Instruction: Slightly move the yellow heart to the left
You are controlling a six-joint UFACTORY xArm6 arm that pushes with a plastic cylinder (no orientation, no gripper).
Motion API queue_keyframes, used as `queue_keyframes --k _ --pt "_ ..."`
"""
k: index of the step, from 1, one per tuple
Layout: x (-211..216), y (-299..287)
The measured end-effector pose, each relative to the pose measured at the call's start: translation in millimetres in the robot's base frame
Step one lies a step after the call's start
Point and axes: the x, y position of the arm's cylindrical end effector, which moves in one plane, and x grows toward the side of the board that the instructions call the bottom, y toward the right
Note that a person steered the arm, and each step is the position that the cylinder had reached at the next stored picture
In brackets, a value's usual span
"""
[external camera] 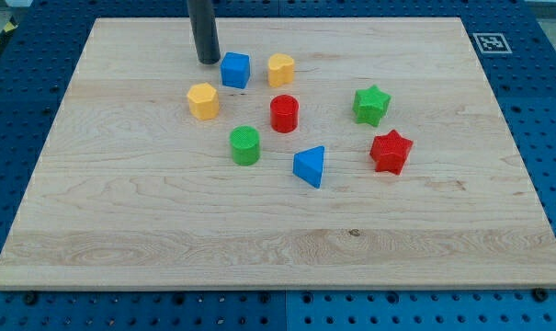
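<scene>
The yellow heart [280,69] lies near the top middle of the wooden board [121,221]. A blue cube [235,70] sits just to its left, a small gap between them. My tip [208,61] rests on the board just left of the blue cube, so the cube lies between the tip and the heart. The rod rises out of the view's top.
A yellow hexagon [203,100] lies below the tip. A red cylinder [284,113] lies below the heart. A green cylinder [244,145], a blue triangle [310,166], a green star [371,105] and a red star [391,152] lie further down and right.
</scene>
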Motion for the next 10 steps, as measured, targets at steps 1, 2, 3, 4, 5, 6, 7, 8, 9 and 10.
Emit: queue_keyframes --k 1,2,3,4,5,6,7,8,9,10 --pt "20 31" --pt "39 51" --pt "36 50" --pt "7 25" --pt "7 19" --pt "8 19" --pt "8 19" --pt "14 27" --pt "22 51" --pt "25 82"
